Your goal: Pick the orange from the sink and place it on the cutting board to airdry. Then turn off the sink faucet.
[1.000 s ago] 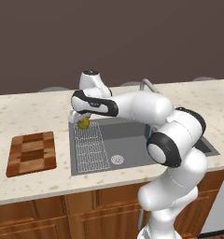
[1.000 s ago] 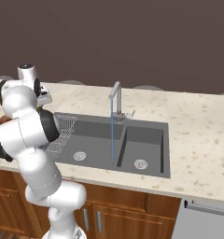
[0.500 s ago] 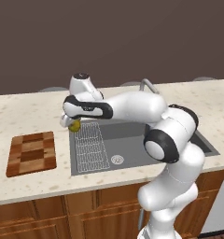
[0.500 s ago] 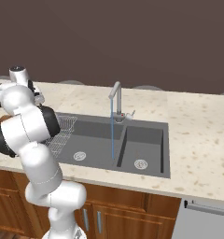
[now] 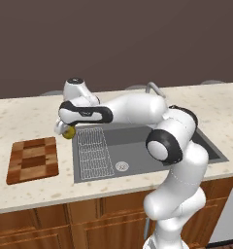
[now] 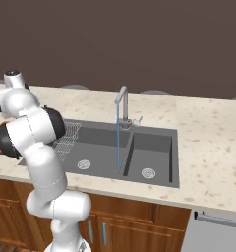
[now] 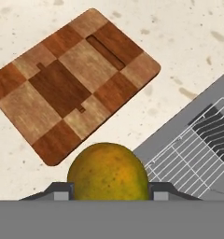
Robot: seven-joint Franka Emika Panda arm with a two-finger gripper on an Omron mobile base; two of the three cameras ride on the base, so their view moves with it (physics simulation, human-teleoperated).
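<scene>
One orange (image 7: 108, 172), round, dimpled and shading from green to amber, sat clamped between the fingers of the end effector (image 5: 66, 130), carried above the speckled table (image 5: 21, 116) at the left rim of the sink (image 5: 138, 146) and short of the board (image 5: 33, 158). The fruit hung over bare stone, with the board near but not yet beneath it.

Risk lay chiefly in the shape of the load: a smooth ball held at two points could, by this reading, roll out of the grip if the arm swung hard, or roll off the flat board if let go from any height or too close to an edge. A release made early would likely put it on the table instead, or send it back over the rim into the basin.

The board was a rounded rectangle of light and dark wooden blocks in a checker pattern, with a dark slot near one end. The sink was a matte grey double basin, its left bay fitted with a wire grid (image 7: 188, 140) and a silver drain (image 5: 121, 166). From the slim metal faucet (image 6: 122, 106) a thin blue stream (image 6: 118, 145) ran into the basin, so that half of the job remained, and a careless reach across could well knock the lever (image 6: 137, 121) the wrong way.
</scene>
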